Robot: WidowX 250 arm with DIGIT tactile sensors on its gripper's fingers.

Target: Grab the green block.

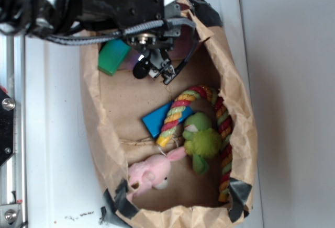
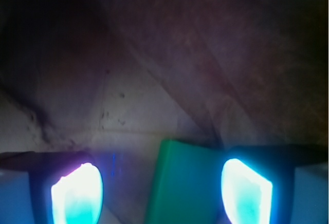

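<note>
Wrist view shows my pincer (image 2: 162, 193) spread wide, its two glowing pads (image 2: 77, 196) apart, with the flat, smooth solid-green rectangular block (image 2: 187, 180) lying between them but off-centre, crowding the right-hand pad and leaving a gap on the other side. From the exterior view that green block (image 1: 113, 56) sits at the upper end of the crumpled brown paper tray (image 1: 238, 128), close against its wall, with my pincer (image 1: 157, 68) just beside it. I judge the main risk to be a lopsided close: one pad would meet the block first and shove it across the paper or twist it, so I end up pinching a corner, or nothing. The paper wall close by could also catch a fingertip or fold in between pad and block, and the smooth faces may slide if my hold is shallow. How low I sit over the block I cannot tell, since the wrist picture is dim and blurred. Counting what is in the tray: one green block, one blue rectangular block (image 1: 159, 118), one striped multicoloured rope loop (image 1: 222, 128) lying over the blue block, one fuzzy lime-green plush toy (image 1: 203, 141), and one pink plush rabbit (image 1: 152, 171), all well apart from my target.
</note>
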